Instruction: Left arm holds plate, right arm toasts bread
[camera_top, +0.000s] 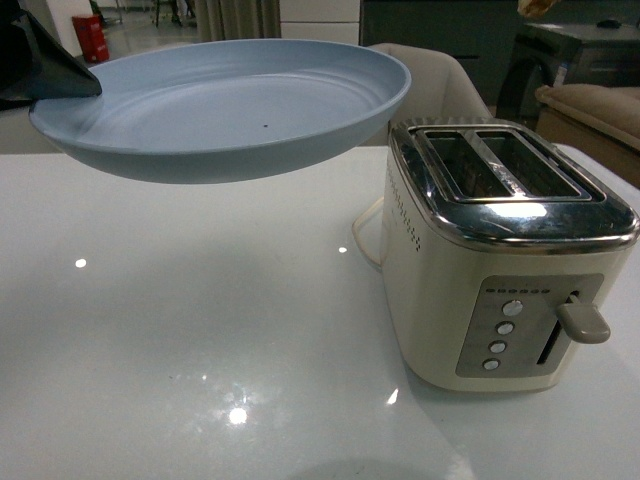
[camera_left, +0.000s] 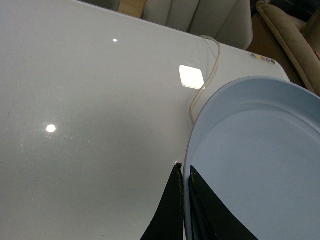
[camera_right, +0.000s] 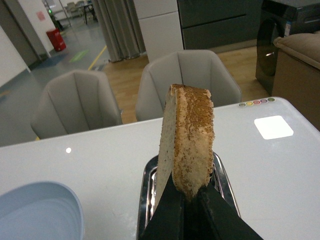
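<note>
The pale blue plate (camera_top: 230, 105) hangs level in the air above the table's left half, left of the toaster (camera_top: 500, 260). My left gripper (camera_left: 184, 170) is shut on the plate (camera_left: 255, 145), one black finger under its rim and one inside; in the front view it shows at the top left corner (camera_top: 60, 75). In the right wrist view my right gripper (camera_right: 187, 192) is shut on the pointed end of the bread (camera_right: 192, 135), which stands on edge over the toaster's chrome top (camera_right: 146, 195). Both slots (camera_top: 500, 165) look empty.
The cream toaster has its lever (camera_top: 582, 320) up and a pale cable (camera_left: 205, 85) running across the white table (camera_top: 200, 330). Two grey chairs (camera_right: 75, 105) (camera_right: 200, 70) stand behind the table. A beige sofa (camera_top: 590, 100) is at the right.
</note>
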